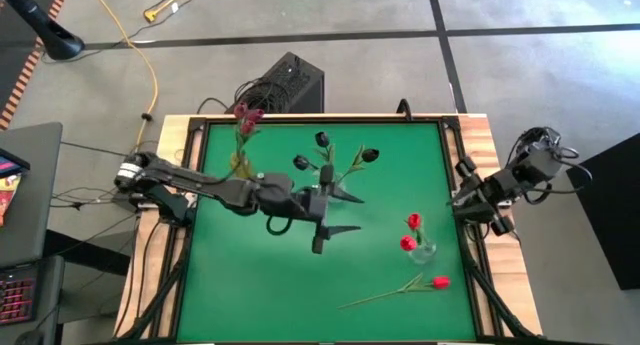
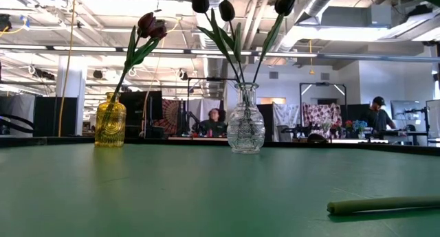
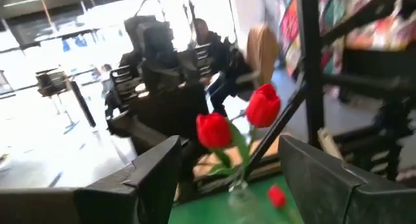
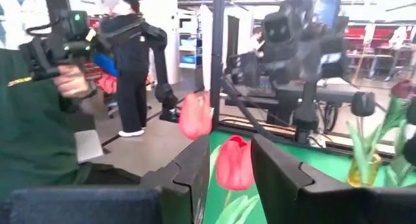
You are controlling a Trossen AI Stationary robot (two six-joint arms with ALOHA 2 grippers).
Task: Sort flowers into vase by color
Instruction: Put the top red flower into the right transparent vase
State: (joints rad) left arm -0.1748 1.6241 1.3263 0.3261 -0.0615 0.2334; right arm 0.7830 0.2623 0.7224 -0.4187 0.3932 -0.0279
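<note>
Lying nearest the front edge of the green surface [image 1: 250, 285], one red tulip [image 1: 425, 283] is loose on its side, its stem pointing toward the middle, not yet in any vase; just behind it a clear vase [image 1: 424, 251] holds two red tulips [image 1: 411, 232]; the left hand [image 1: 335, 214] hovers over the centre with its fingers spread and nothing between them, facing those red heads; beyond it a second clear vase [image 2: 245, 127] carries three dark tulips [image 2: 227, 9], and at the far left a yellow vase [image 2: 110, 128] holds the maroon ones [image 2: 148, 24]; the right hand [image 4: 231, 162] waits at the right edge of the surface, released, close behind the red vase. Judging from this, the risk lies in the loose flower: its thin stem lies flat and could slip from a pinch, and the reach across may knock the light red vase over.
</note>
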